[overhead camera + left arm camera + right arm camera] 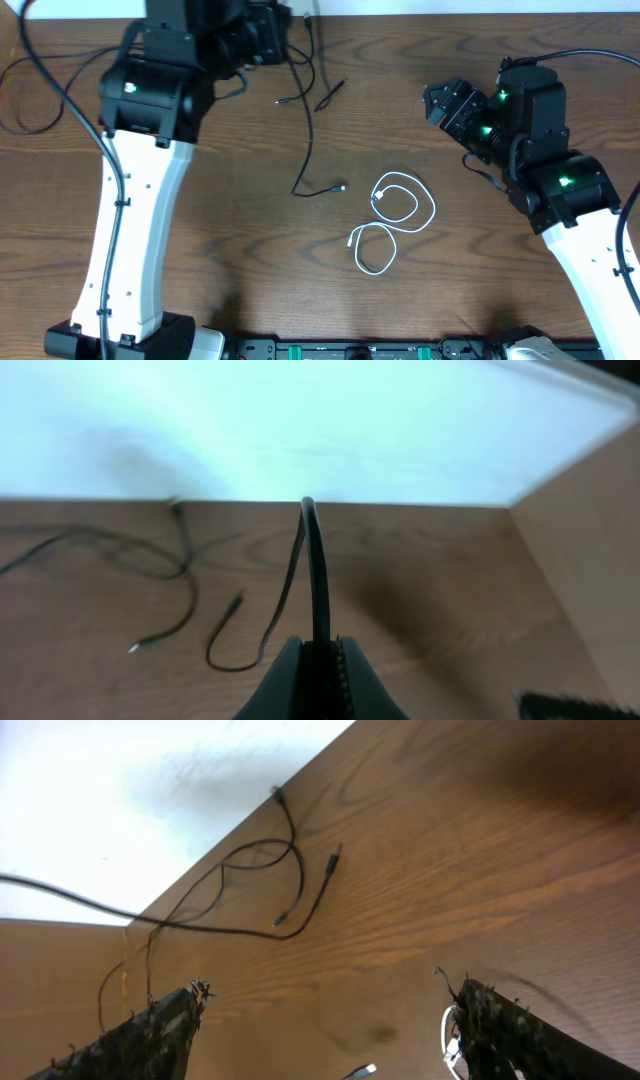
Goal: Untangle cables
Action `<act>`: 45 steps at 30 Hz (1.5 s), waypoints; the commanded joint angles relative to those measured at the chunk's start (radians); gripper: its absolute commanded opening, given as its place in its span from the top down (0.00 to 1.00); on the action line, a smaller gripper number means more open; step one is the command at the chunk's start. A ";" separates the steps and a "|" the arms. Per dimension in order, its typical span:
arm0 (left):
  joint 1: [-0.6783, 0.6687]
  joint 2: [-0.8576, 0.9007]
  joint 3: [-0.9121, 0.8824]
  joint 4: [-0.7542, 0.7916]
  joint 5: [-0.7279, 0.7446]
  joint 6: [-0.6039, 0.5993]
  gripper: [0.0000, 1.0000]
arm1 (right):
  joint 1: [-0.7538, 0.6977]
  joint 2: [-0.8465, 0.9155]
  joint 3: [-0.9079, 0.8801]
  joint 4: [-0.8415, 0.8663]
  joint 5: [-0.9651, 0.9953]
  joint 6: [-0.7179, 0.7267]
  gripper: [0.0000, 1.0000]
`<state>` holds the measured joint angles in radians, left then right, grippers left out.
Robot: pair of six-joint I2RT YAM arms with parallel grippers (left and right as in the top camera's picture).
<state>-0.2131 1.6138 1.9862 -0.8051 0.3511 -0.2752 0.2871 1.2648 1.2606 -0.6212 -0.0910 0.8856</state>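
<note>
Stretched to the table's (pixel 250 260) far edge, my left hand (pixel 318 652) was clamped on a black cable (pixel 316 560); my right hand (pixel 325 1025) hovered, fingers apart.

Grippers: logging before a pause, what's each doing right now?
Left gripper: closed on a black cable.
Right gripper: open, holding nothing.

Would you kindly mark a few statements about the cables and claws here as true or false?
1. The left claw is shut on a black cable. True.
2. The right claw holds the white cable. False: it is open and empty; the white cable lies on the table.
3. A black plug rests on the table near the white cable. True.
4. The white cable is knotted into the black ones. False: it lies apart in its own loops.
</note>
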 commanded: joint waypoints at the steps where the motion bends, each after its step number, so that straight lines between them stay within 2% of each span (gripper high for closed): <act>1: 0.050 -0.014 0.006 -0.013 -0.053 -0.082 0.92 | -0.005 0.010 0.005 -0.002 0.040 -0.019 0.21; 7: 0.124 -0.014 0.006 -0.071 -0.052 -0.088 0.93 | -0.005 0.023 0.005 0.000 0.040 -0.019 0.21; 14: 0.259 -0.013 0.006 -0.198 -0.152 -0.229 0.93 | -0.005 0.045 0.005 0.000 0.040 -0.019 0.22; 20: 0.388 -0.013 -0.004 -0.238 -0.188 -0.229 0.93 | -0.005 0.047 0.005 -0.001 0.040 -0.019 0.22; 30: 0.624 0.028 -0.045 -0.239 -0.187 -0.278 0.92 | -0.005 0.047 0.005 -0.003 0.040 -0.019 0.22; 37: 0.748 0.124 -0.053 -0.222 -0.188 -0.284 0.93 | -0.005 0.047 0.005 -0.003 0.040 -0.019 0.22; 45: 0.872 0.263 -0.053 -0.099 -0.188 -0.283 0.92 | -0.005 0.048 0.005 -0.003 0.040 -0.019 0.22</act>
<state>0.6201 1.8462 1.9373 -0.9306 0.1764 -0.5510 0.2871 1.3094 1.2606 -0.6212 -0.0696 0.8799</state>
